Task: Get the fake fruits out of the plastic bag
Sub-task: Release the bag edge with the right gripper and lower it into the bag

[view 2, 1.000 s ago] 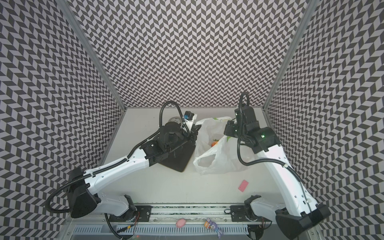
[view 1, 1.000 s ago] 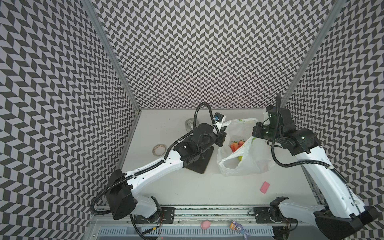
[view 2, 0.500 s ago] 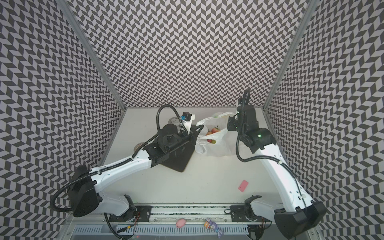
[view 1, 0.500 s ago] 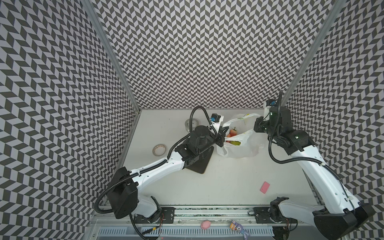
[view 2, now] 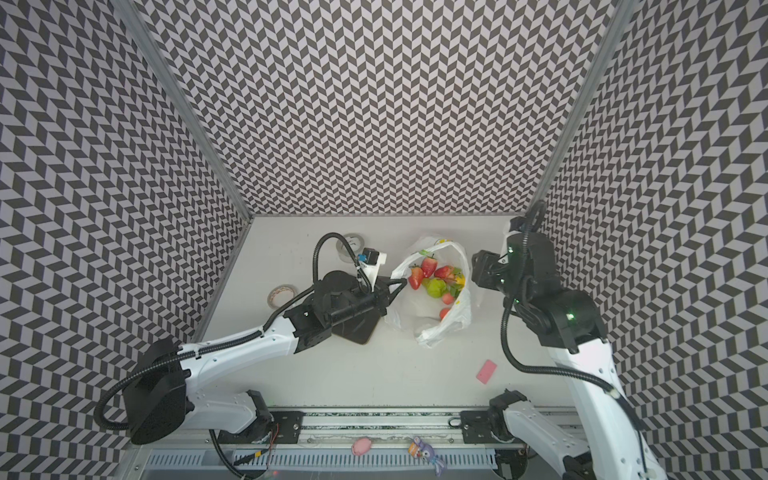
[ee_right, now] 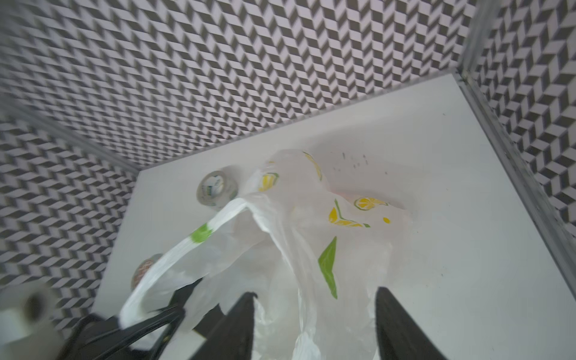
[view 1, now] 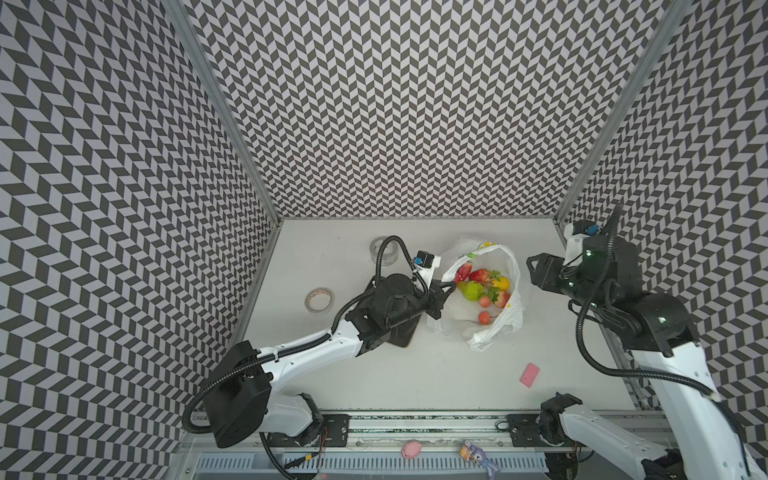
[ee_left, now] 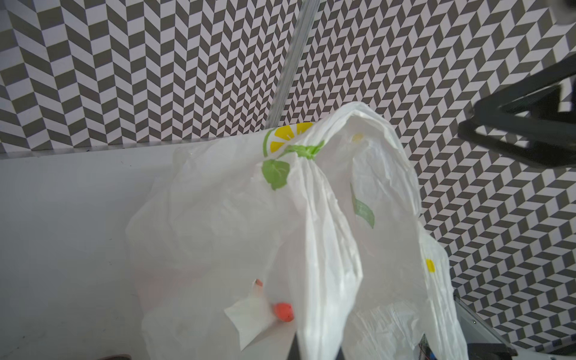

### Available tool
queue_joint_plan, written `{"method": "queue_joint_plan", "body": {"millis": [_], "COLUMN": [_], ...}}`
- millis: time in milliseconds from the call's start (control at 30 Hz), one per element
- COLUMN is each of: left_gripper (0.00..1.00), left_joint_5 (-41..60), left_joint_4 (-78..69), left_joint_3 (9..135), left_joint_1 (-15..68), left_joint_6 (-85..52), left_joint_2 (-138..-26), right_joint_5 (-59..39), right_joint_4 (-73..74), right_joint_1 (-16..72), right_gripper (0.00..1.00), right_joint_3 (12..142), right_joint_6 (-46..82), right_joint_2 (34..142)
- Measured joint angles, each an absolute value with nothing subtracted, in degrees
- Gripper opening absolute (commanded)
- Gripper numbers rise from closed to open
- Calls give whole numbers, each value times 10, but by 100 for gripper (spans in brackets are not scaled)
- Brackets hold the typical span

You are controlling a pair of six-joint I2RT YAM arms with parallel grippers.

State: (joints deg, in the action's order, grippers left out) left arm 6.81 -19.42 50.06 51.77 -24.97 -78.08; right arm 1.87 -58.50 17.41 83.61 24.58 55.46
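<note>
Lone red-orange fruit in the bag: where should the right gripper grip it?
Best bet: pinch the lone red-orange fruit across its round body, right gripper straight down through the upturned mouth of the plastic bag. It lies clear of the pile; the left gripper holds the rim.

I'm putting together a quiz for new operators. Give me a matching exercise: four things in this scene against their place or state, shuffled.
Things:
1. fruits
2. left gripper
3. right gripper
4. pink block

Places or states:
A. open, to the right of the bag
B. lying on the table, near its front
C. inside the bag
D. shut on the bag

Pairs: 1-C, 2-D, 3-A, 4-B
</note>
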Motion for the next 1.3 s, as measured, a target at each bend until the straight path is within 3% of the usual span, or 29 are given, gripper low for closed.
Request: {"method": "queue_joint_plan", "body": {"millis": [133, 233, 433, 600, 900, 1033, 1300], "left_gripper": [0, 0, 0, 0, 0, 0, 0], "left_joint_5": [73, 73, 72, 56, 18, 20, 22], "left_joint_4": [-198, -198, -201, -198, -170, -151, -144], "left_joint_3": [501, 501, 501, 501, 501, 501, 503], "left_joint_1": [518, 518, 518, 518, 517, 517, 517], "left_joint_6": [-257, -259, -265, -269, -262, -251, -245], "left_joint_2": [-781, -780, -773, -772, -768, -768, -768], "right_joint_5": [-84, -98, -79, -20, 143, 150, 106], "right_joint_4": [-527, -470, -374, -392, -558, -545, -409], "right_joint_1": [220, 278, 371, 389, 388, 389, 441], "right_gripper": [42, 36, 26, 24, 49, 51, 48], "right_joint_3": [819, 764, 660, 577, 456, 452, 451], "right_joint_6": [256, 250, 219, 238, 436, 439, 316], "right_joint_2": [535, 532, 571, 579, 448, 469, 504]}}
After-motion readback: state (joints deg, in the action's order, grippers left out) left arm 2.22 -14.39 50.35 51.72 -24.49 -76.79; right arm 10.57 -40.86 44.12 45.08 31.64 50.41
